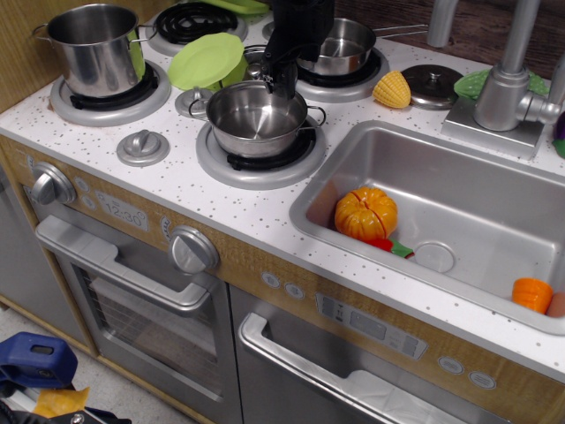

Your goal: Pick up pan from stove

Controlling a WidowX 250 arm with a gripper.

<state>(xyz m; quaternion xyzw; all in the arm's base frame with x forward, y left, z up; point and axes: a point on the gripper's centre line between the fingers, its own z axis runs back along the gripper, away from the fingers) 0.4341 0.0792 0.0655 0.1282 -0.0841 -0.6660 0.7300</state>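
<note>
Nearest is the stove's (177, 190) wood-look front with oven doors and silver knobs. To the right the sink (494, 291) is set in the same white speckled top and holds an orange toy pumpkin (365, 214) and a smaller orange piece (532, 294). On the front right burner (260, 162) stands the pan (256, 119), upright, its two wire loop handles showing at left and right. The black gripper (284, 78) hangs over the pan's far rim, fingers pointing down near or at the rim; whether they are apart or pressed together cannot be told, nor whether they touch the steel. Left, on the far left burner, stands a taller stockpot (95, 49). A green plate (207, 60) leans between stockpot and pan. Behind the gripper sits a frying pan (344, 46), with a yellow corn piece (392, 90), a lid (431, 84) and the faucet (508, 84) to its right.
</note>
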